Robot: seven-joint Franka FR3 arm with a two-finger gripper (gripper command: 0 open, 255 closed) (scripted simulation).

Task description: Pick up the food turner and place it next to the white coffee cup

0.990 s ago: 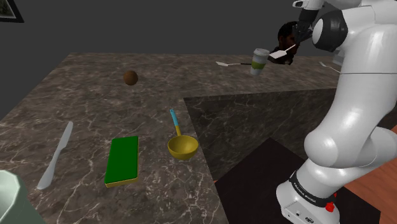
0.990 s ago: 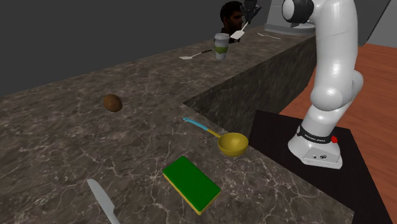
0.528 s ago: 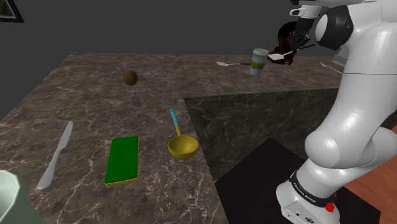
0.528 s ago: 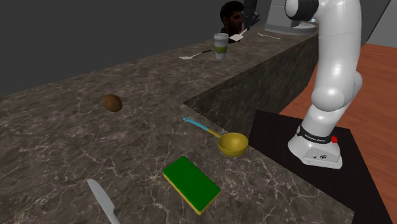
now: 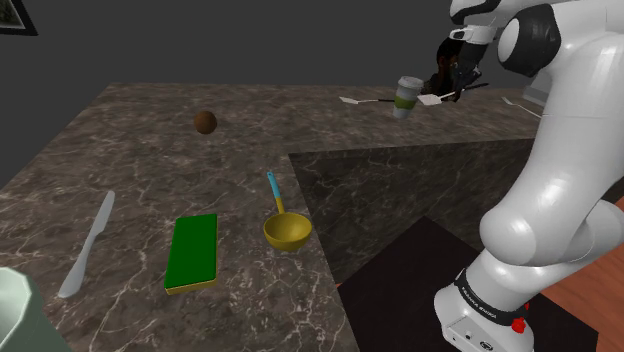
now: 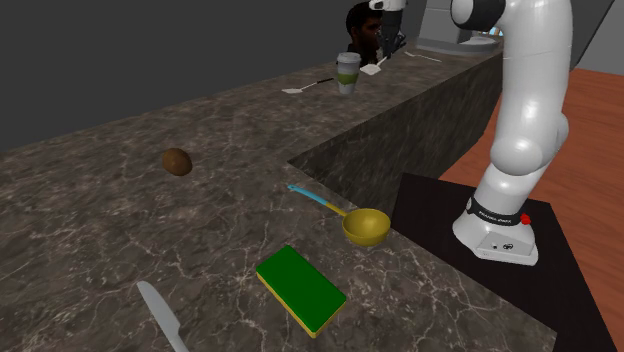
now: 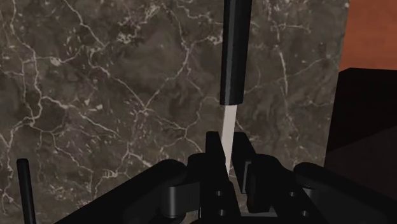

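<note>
**A:** Past the yellow ladle [image 5: 285,229] up front, where's the turner?

**B:** Upper right of the shoulder view: the turner [image 5: 433,99] sits just beside the coffee cup [image 5: 406,95], and the gripper [image 7: 227,143] pinches its thin white neck.

**A:** How does it handle?

**B:** Light, stiff and slick, I'd say. That narrow neck may swivel, so a hold nearer the black handle looks safer.

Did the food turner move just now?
Yes. In the shoulder view the food turner has come down and leftward, closer to the coffee cup.
</note>
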